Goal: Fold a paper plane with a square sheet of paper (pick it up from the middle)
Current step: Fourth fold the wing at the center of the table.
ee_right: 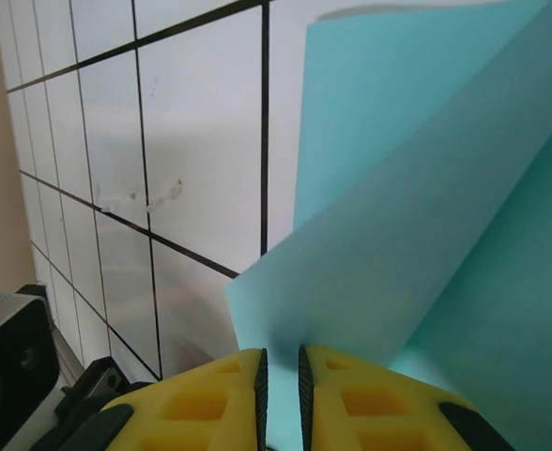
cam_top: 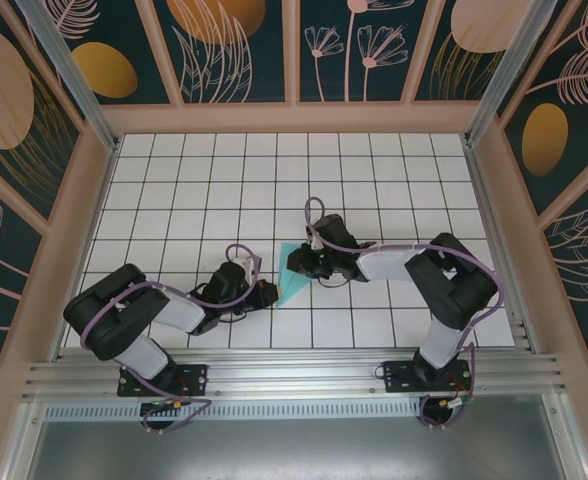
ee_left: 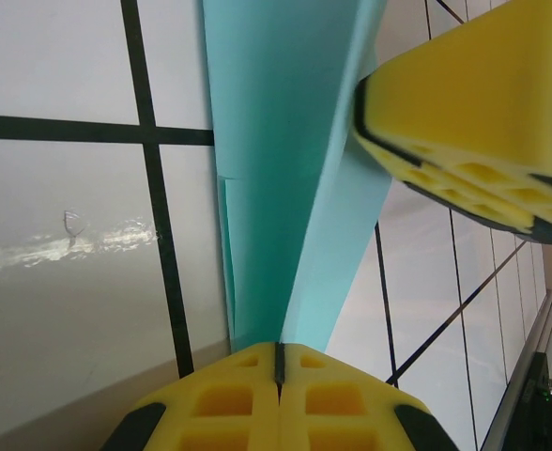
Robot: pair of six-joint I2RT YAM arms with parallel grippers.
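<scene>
The square sheet of paper [cam_top: 296, 281] is a folded, pointed turquoise shape at mid-table, held up between both arms. My left gripper [cam_top: 272, 293] is shut on its near tip; in the left wrist view the yellow pads meet on the paper [ee_left: 276, 141] at the left gripper [ee_left: 278, 352]. My right gripper [cam_top: 296, 262] is at the far, wider end. Its jaws stand a narrow gap apart at the right gripper [ee_right: 281, 362], and a raised flap of the paper [ee_right: 426, 188] runs down into that gap. One of the right gripper's yellow fingers [ee_left: 473, 122] shows beside the paper.
The white tiled table [cam_top: 394, 180] has black grid lines. Wooden walls and a metal rail [cam_top: 294, 375] enclose it. Both arms lie low across the near half, with cables looping over them.
</scene>
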